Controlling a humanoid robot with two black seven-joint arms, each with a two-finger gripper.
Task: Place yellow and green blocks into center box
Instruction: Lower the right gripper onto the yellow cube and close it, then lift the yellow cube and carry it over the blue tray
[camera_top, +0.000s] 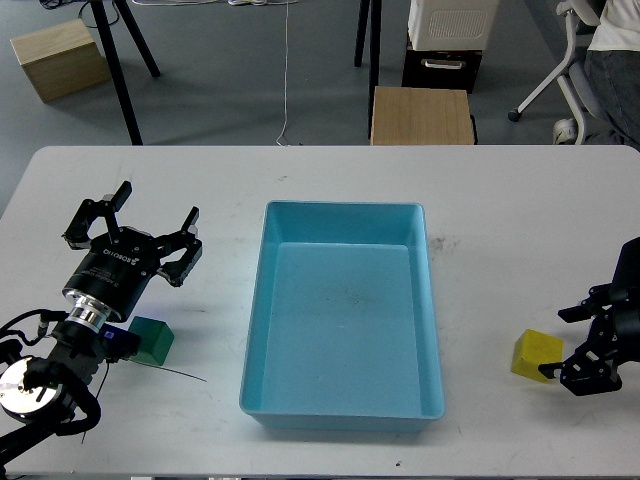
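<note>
Closing on yellow block (537, 355) near table's (520, 215) right edge: centre your right gripper (568, 345) so both fingers straddle cube squarely, squeeze, lift clear of tray wall before swinging in. Right gripper parted, lower fingertip at cube's side, nothing gripped yet. Green block (152, 339) sits near left front edge, partly tucked under left wrist. Left gripper (145, 222) beyond it, spread wide, empty, touching nothing. Blue tray (262, 300) at table centre, no blocks inside.

Beyond my white table (330, 165) lies grey floor (230, 70), with wooden boxes at eleven o'clock (58, 58) and twelve (421, 115), and an office chair (565, 60) at one.
</note>
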